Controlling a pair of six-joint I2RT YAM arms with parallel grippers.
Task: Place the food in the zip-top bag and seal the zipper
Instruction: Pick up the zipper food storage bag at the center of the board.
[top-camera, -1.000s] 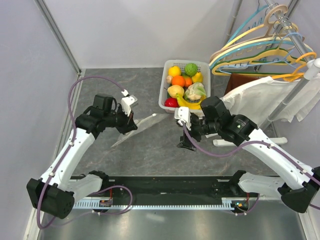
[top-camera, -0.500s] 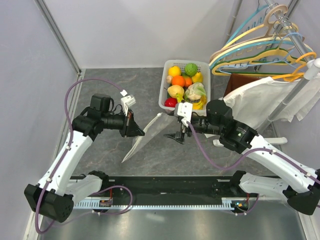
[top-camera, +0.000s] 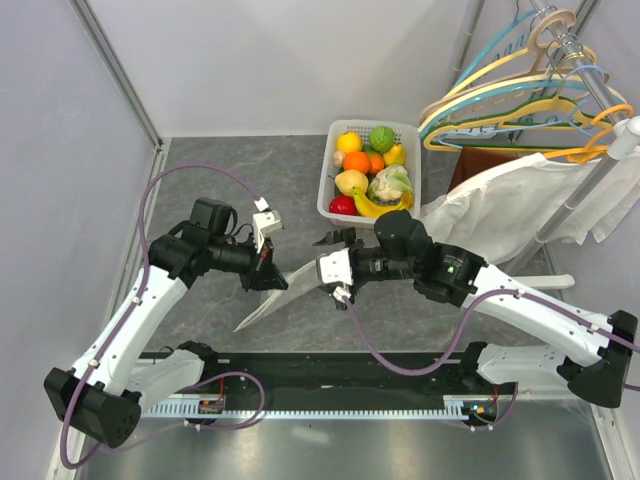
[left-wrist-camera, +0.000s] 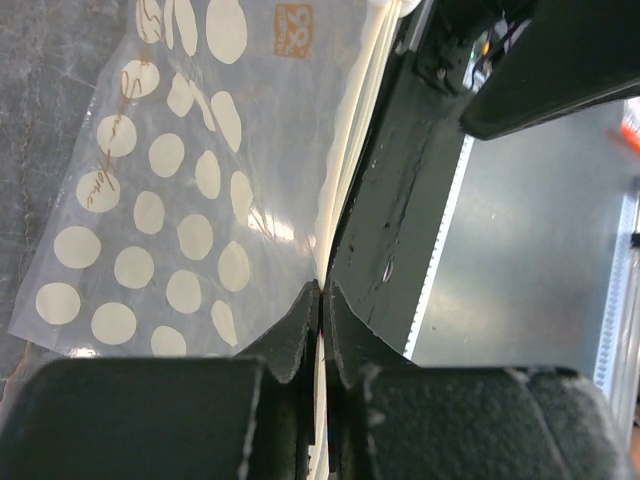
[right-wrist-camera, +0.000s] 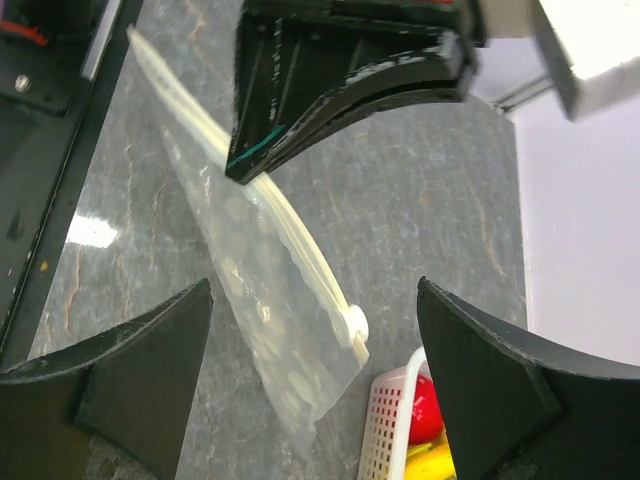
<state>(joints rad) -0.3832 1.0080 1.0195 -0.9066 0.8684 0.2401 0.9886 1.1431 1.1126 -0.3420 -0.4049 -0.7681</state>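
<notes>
The clear dotted zip-top bag (top-camera: 275, 300) hangs tilted above the table, held by its zipper (right-wrist-camera: 300, 240) edge. My left gripper (top-camera: 268, 272) is shut on that strip; in the left wrist view its fingers (left-wrist-camera: 300, 320) pinch the white edge beside the dotted bag (left-wrist-camera: 170, 200). My right gripper (top-camera: 328, 270) is open wide, its jaws standing either side of the bag's far end. The white slider tab (right-wrist-camera: 353, 326) lies between them, untouched. The food (top-camera: 368, 165), which includes a banana, sits in the white basket (top-camera: 328, 190).
A white garment (top-camera: 520, 200) and coloured hangers (top-camera: 520, 100) hang on a rack at the right. The basket corner (right-wrist-camera: 385, 430) with a red fruit (right-wrist-camera: 425, 410) lies just beyond the bag. Walls close in the left and back. A black rail (top-camera: 330, 370) runs along the near edge.
My right arm has swung left and forward, so its open jaws now straddle the bag's slider end. My left gripper has kept hold of the bag and shifted it slightly.
</notes>
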